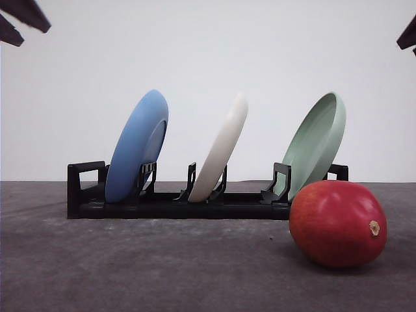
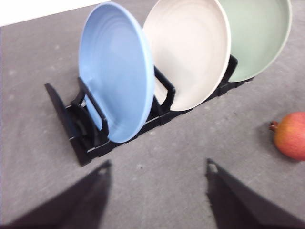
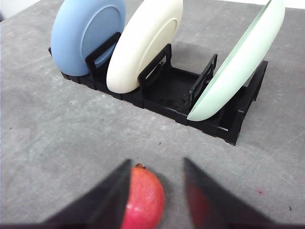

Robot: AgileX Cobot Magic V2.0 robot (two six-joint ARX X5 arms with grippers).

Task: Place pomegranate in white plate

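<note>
On the grey bench [image 1: 130,273] a black rack [image 1: 169,207] holds three plates on edge, all leaning the same way: a blue plate [image 1: 138,146] at the left end, the white plate [image 1: 221,148] in the middle slot and a green plate [image 1: 317,143] at the right end. The pomegranate [image 1: 338,223] lies on the bench in front of the rack's right end, just below the green plate, its tan stem nub turned to the right in the front view; it is not on any plate. In the right wrist view the right tool [image 3: 156,167] hangs over the fruit with its dark fingers [image 3: 112,191] spread apart, both well above the pomegranate [image 3: 143,200] and not touching it. In the left wrist view the left tool [image 2: 157,167] stands open above bare bench, facing the blue plate [image 2: 116,71] and the white plate [image 2: 188,52], with the pomegranate [image 2: 291,136] well off to one side of it. Dark arm parts [image 1: 23,19] show in the upper corners of the front view.
</note>
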